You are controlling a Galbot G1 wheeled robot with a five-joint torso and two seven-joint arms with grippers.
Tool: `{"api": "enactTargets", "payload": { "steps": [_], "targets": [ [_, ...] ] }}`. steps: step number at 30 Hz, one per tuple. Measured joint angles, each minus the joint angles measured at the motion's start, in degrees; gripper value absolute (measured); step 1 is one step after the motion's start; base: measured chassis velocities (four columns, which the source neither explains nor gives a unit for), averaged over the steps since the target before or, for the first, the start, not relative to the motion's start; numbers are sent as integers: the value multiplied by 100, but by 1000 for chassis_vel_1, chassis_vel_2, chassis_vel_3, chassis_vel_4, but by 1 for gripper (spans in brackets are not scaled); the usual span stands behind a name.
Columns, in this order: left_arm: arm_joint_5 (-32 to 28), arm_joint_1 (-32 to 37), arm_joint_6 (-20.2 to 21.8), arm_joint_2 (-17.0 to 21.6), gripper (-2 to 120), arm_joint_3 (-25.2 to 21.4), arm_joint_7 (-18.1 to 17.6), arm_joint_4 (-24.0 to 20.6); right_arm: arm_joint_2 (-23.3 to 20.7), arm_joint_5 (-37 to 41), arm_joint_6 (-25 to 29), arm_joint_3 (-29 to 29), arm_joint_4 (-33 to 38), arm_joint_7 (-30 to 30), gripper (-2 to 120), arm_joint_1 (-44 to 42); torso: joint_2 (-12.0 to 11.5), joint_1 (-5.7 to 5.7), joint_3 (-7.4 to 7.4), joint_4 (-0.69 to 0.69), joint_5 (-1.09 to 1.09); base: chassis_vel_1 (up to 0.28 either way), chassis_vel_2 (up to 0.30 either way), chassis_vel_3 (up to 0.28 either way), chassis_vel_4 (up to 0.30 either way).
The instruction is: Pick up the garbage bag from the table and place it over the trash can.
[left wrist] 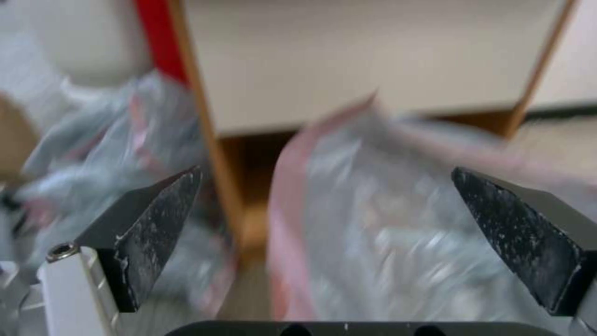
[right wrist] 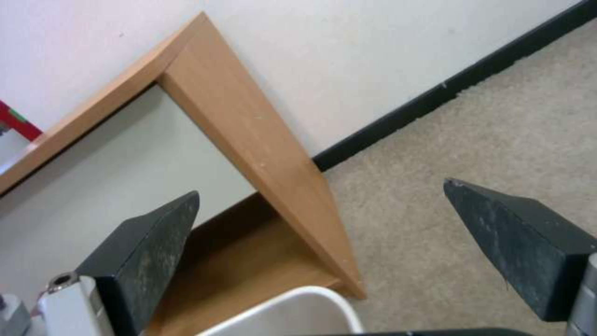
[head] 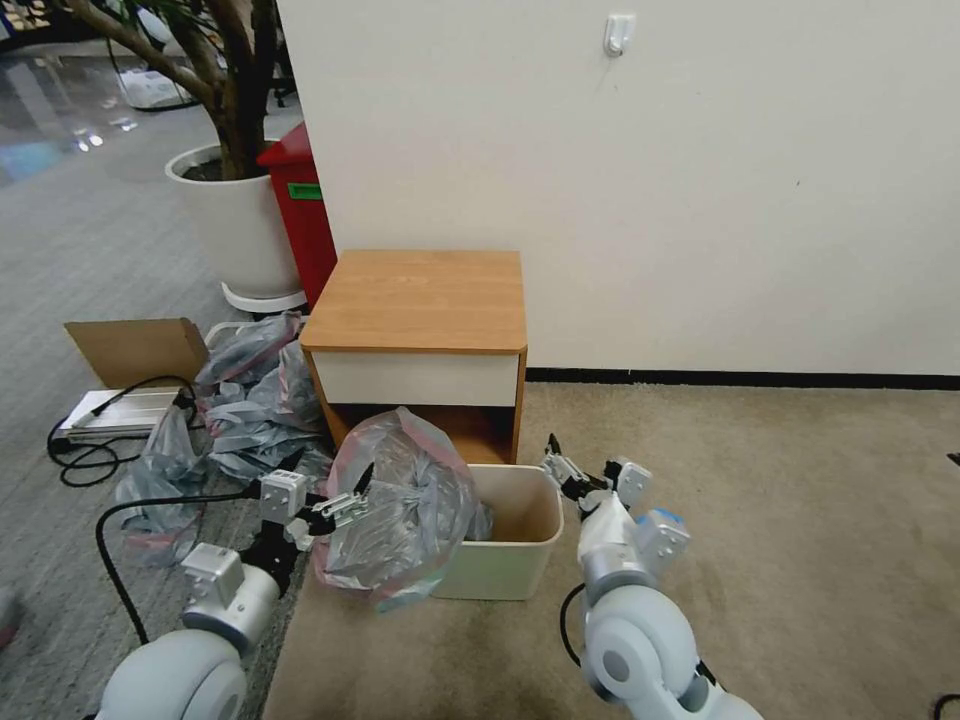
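Observation:
The garbage bag [head: 400, 515], grey, crinkled and pink-rimmed, bulges over the left rim of the beige trash can [head: 510, 565]; a fold of it dips inside. The can stands on the carpet just in front of the table [head: 420, 295]. My left gripper [head: 332, 470] is open at the bag's left side. In the left wrist view the left gripper [left wrist: 326, 171] has its fingers wide apart and the bag [left wrist: 398, 224] lies ahead between them, ungripped. My right gripper [head: 580, 458] hovers open beside the can's far right corner. The right gripper [right wrist: 322, 187] faces the can's rim [right wrist: 311, 298] and the table's side panel [right wrist: 261, 140].
Several more grey bags [head: 250, 395] lie heaped on the floor left of the table. Beside them are a cardboard box [head: 140, 348] and a cabled metal unit [head: 120, 410]. A red bin [head: 300, 215] and a white plant pot [head: 235, 225] stand behind. Open beige carpet [head: 780, 520] lies to the right.

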Motion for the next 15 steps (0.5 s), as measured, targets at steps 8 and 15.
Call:
{"api": "enactTargets", "payload": {
  "steps": [8,15],
  "targets": [
    [-41,-542,893,-39,100,480,-273,374,7,-181,159,268,213,-102,100,-399,0,0,0,0,0,0,0,0,0],
    [-98,-921,1000,-149,100,781,-130,586,48,-312,214,440,283,-206,100,-581,0,0,0,0,1,0,0,0,0]
  ]
}}
